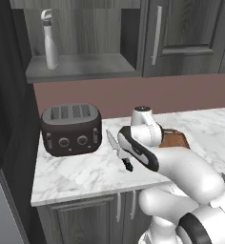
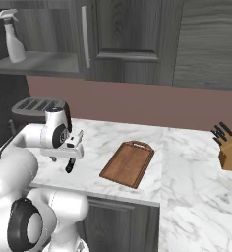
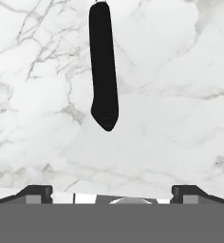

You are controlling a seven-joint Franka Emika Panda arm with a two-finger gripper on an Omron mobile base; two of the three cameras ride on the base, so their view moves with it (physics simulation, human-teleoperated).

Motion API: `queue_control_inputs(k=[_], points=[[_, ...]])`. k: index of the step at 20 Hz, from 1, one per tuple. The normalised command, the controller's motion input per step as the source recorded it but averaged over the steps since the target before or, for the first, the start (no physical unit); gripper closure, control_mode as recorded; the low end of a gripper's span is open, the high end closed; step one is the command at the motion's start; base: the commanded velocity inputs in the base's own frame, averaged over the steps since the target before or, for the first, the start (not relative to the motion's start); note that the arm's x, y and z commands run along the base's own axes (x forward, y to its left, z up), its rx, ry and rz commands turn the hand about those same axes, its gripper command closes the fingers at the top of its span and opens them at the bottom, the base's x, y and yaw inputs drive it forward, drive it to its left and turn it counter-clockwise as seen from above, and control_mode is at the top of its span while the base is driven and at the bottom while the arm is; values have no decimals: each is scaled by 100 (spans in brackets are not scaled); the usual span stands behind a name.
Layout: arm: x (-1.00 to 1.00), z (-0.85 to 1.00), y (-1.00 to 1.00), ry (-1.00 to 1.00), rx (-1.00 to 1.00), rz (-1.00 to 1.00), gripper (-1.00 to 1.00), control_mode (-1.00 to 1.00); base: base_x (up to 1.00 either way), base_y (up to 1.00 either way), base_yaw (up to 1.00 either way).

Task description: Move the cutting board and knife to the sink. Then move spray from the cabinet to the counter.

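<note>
my gripper (image 3: 112, 192): spread wide, holding nothing, above knife (image 3: 104, 71) on counter (image 3: 180, 118); cutting board (image 2: 128, 163) just beside.

We see the white marble counter with grey veining (image 2: 187, 162) carrying a dark four-slot toaster (image 1: 70, 128), a black-handled silver knife (image 1: 118, 150), a reddish-brown wooden cutting board (image 2: 128, 164) and a tan knife block (image 2: 231, 153). On the grey cabinet shelf (image 1: 81, 72) stands a pale spray bottle (image 1: 49, 40), upright.

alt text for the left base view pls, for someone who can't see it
A white robot arm bends over a white marble counter, above a black-handled knife lying beside a dark toaster. A reddish-brown cutting board peeks out behind the arm. A pale spray bottle stands on the open cabinet shelf above.
</note>
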Motion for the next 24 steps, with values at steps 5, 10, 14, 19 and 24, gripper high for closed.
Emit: queue_control_inputs(k=[5,10,14,19,24], points=[[18,-23,0,0,0,0,-100,-100,0,0,0],[22,-6,0,0,0,0,-100,-100,0,0,0],[28,-10,3,0,0,0,-100,-100,0,0,0],[11,-24,3,-2,0,0,-100,-100,0,0,0],[1,-32,1,-3,0,0,-100,-100,0,0,0]])
